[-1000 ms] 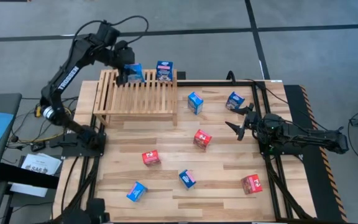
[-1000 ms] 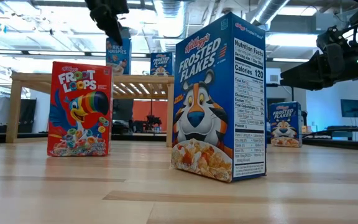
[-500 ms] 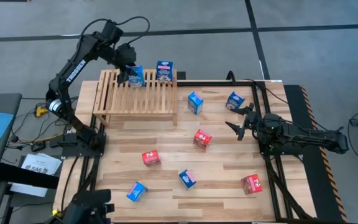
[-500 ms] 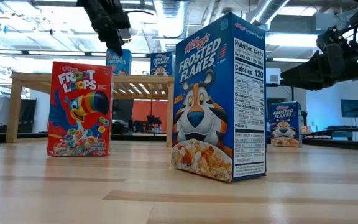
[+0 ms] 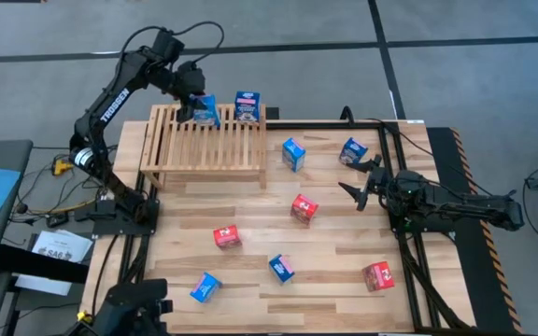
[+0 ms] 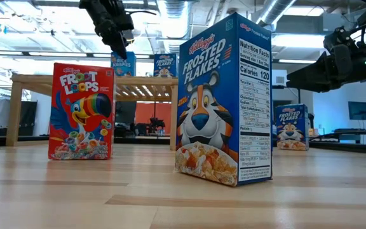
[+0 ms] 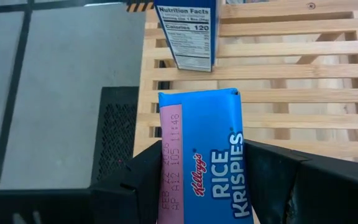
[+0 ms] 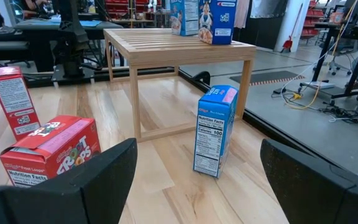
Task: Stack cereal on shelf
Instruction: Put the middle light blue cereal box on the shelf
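Two hands: one busy over the shelf, one waiting at the counter's right side.
Left hand (image 5: 197,105): up at the back edge of the low light-wood slatted shelf (image 5: 204,154), clenched on a small blue cardboard Rice Krispies box (image 7: 204,155).
Grip: dark fingers (image 7: 138,177) press both broad faces of the box, slats showing beneath it in the left wrist view.
Held box: standing upright at the shelf's rear; whether its base rests on the slats, cannot tell.
Neighbour on shelf: a second blue cereal box (image 5: 247,105) stands upright just beside it, nutrition panel facing the left wrist view.
Right hand (image 5: 362,183): hovering low over the light plank counter (image 5: 344,271), fingers spread wide, grasping nothing.
Near the right hand: blue box (image 5: 352,150) at the back, blue box (image 5: 293,154) just right of the shelf, red box (image 5: 304,209) toward the middle.
Farther out: red box (image 5: 227,237), blue box (image 5: 281,268), blue box (image 5: 205,287), red box (image 5: 377,275), all scattered on the counter.
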Robot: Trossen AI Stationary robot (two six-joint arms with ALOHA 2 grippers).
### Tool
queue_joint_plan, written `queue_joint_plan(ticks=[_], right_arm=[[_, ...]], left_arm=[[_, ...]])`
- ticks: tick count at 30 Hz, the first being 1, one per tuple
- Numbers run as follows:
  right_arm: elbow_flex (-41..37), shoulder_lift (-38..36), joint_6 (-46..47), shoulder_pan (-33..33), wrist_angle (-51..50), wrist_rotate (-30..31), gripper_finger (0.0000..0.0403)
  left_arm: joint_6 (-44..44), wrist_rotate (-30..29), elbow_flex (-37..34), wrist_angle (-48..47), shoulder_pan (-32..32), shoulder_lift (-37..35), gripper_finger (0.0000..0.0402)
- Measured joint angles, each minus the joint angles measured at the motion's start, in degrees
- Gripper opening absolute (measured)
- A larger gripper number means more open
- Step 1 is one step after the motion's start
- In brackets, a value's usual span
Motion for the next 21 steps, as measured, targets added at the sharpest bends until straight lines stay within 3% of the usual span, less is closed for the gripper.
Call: queue_joint_plan(ticks=[10,21], right_arm=[[0.01,-0.01,0.00,0.00,-0.01,-0.02,0.0364],[-0.01,0.01,0.00,0.00,-0.01,-0.02,0.0364]], left_arm=[[-0.67,0.00,-0.02,-0.21,0.00,0.00,0.0182],[-2.69,-2.34,-0.02,-0.10,0.00,0.00,0.0274]])
